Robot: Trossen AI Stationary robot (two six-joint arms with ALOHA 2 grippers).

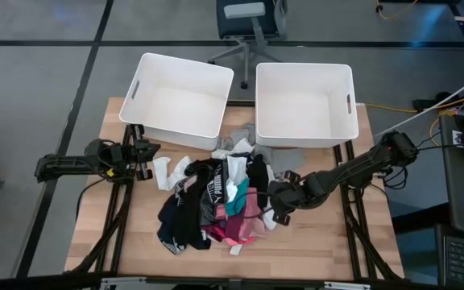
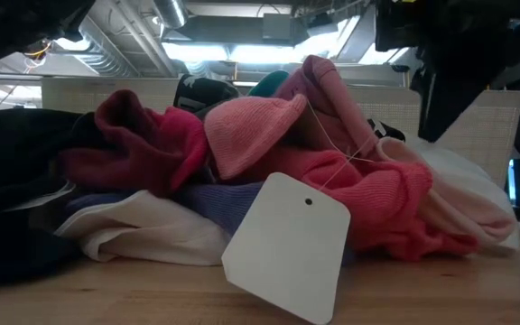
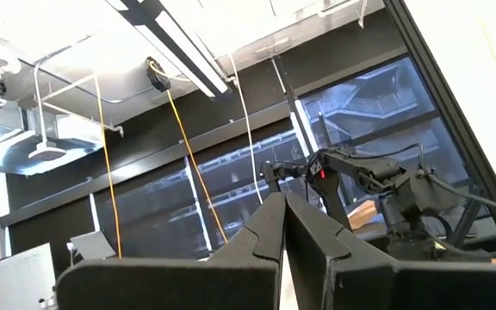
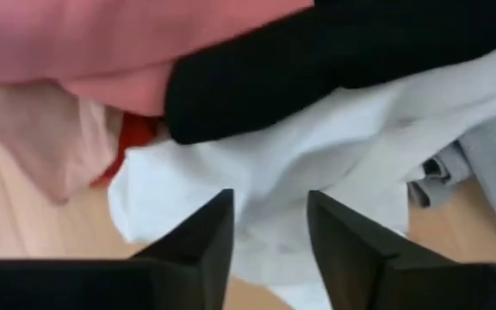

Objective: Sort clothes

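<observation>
From overhead I saw the wooden worktop (image 1: 312,242) filling the middle of the frame, with two white bins (image 1: 179,95) standing side by side along its upper edge, the second bin (image 1: 304,103) to the right of the first. The heap of clothes (image 1: 216,201) lay in the lower centre of that view, just below the gap between the bins: black pieces on its left, pink and teal ones nearer its right, a few white and grey items trailing up toward the bins.

My left arm rested at the left edge of the worktop, clear of the heap; its left pincer (image 1: 145,155) was closed, the two dark fingers (image 3: 269,232) meeting edge to edge in the left wrist view and pointing up at ceiling lights and windows.

My right arm reached in from the right of the overhead frame, bringing the right pincer (image 1: 276,203) against the right side of the heap. In the right wrist view its fingers (image 4: 209,237) stood parted with a clear gap, over a white garment (image 4: 300,164), with a black garment (image 4: 317,60) and a pink garment (image 4: 102,43) in the upper part of that frame; nothing was gripped.

In the low view a white paper tag (image 2: 287,244) hung on a thin string in the lower centre, in front of pink and maroon fabric.
</observation>
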